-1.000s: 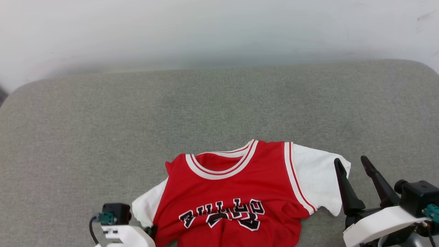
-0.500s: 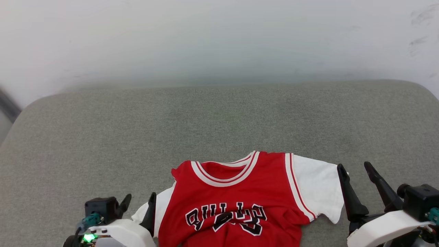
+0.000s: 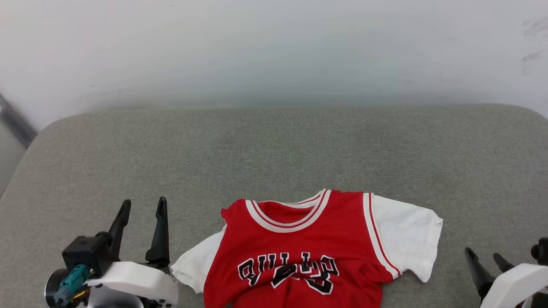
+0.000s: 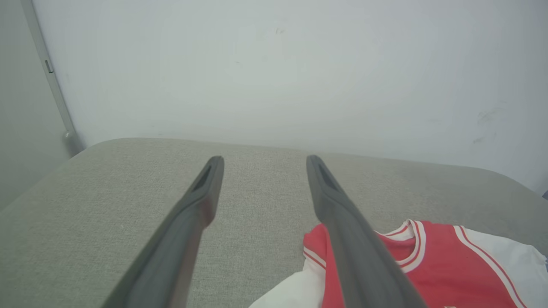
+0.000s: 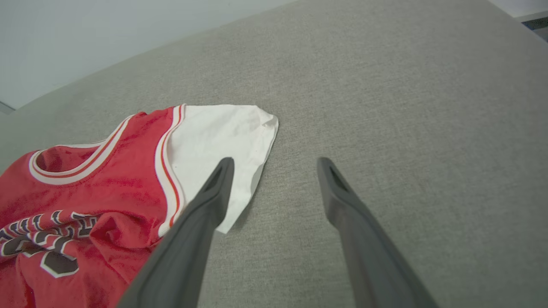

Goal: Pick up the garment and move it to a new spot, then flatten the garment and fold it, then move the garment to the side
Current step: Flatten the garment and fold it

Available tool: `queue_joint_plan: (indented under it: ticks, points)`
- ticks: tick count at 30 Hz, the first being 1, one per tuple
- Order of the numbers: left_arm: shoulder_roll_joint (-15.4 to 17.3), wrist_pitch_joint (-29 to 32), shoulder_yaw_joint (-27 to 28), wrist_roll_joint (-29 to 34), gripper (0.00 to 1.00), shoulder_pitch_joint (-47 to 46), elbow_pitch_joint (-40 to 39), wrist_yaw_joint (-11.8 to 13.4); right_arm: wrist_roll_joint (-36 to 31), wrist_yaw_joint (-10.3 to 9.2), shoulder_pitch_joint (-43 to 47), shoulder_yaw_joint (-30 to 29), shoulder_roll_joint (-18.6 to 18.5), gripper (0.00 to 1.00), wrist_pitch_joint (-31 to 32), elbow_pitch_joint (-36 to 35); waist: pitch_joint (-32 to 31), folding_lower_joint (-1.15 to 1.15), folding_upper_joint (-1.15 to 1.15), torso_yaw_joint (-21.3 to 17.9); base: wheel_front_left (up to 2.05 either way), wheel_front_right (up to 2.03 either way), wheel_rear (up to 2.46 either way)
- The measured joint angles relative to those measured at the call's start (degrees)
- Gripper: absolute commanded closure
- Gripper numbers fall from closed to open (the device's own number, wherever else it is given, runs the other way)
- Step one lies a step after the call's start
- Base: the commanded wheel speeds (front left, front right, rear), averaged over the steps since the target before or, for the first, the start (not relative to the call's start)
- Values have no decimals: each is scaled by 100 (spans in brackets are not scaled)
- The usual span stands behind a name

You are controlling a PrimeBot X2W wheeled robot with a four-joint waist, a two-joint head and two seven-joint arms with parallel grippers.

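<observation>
Spread face up near the front edge of the grey cushion (image 3: 274, 145): the shirt (image 3: 299, 239), chest print rumpled, hem out of sight. Looks light, soft and limp, so expect sagging and bunching on any lift, with little sliding on the woven cover. Best to pinch at both shoulders, along the striped seams where the white sleeves (image 3: 406, 231) begin. Just beside it, the left gripper (image 3: 144, 201), fingers well parted, empty; near the other sleeve, the right gripper (image 3: 482, 253), likewise parted and empty.

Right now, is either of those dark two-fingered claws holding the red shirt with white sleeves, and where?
Nothing is held. The left gripper and right gripper are open, apart from the red white-sleeved shirt.
</observation>
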Motion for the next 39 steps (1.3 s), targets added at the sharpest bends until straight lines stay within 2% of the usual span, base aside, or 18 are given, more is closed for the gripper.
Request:
queue_joint_plan:
  ticks: [6, 10, 18, 23, 24, 25, 26, 27, 33, 39]
  points:
    - [7, -32, 33, 102, 0, -39, -246, -32, 300, 0, -782, 70, -552, 0, 1114, 946, 188, 0, 0, 161, 0, 0, 0]
    - [-15, -45, 54, 156, 0, -226, -348, -112, 352, 0, -1373, 267, -765, 0, 1691, 1373, 435, 0, 0, 298, 0, 0, 0]
    - [-162, -79, 35, 196, 0, -577, -235, -358, 283, 0, -2395, 608, -1009, 0, 1909, 2183, 1029, 1, 0, 576, 0, 0, 0]
    - [-226, -80, 12, 191, 0, -638, -74, -464, 290, 0, -2657, 781, -1038, 0, 2247, 2636, 1268, 0, 0, 683, 0, 0, 0]
    - [-225, -79, 3, 182, 0, -641, -33, -468, 291, 0, -2686, 791, -1037, 11, 2285, 2682, 1289, 0, 0, 691, 0, 0, 0]
    - [-221, -68, -10, 171, 0, -640, 2, -490, 307, 0, -2726, 778, -1033, 46, 2342, 2742, 1295, 0, 0, 686, 0, 0, 0]
    - [-208, -22, -19, 152, 0, -640, 29, -493, 330, 0, -2772, 775, -1023, 66, 2399, 2795, 1292, 0, 0, 670, 0, 0, 0]
    - [-190, 32, -42, 143, 0, -639, 57, -509, 344, 0, -2801, 784, -1012, 100, 2420, 2830, 1288, 0, 0, 653, 0, 0, 0]
    - [113, 722, -118, -114, 0, -645, 253, -664, 253, 2, -2847, 1101, -1113, 100, 2181, 2746, 1103, 1, 0, 434, 0, 0, 0]
    - [479, 1826, -277, -509, 0, -916, 497, -1003, 122, 1, -2694, 899, -1425, 100, 2193, 2230, 833, 1, 0, 290, 0, 0, 0]
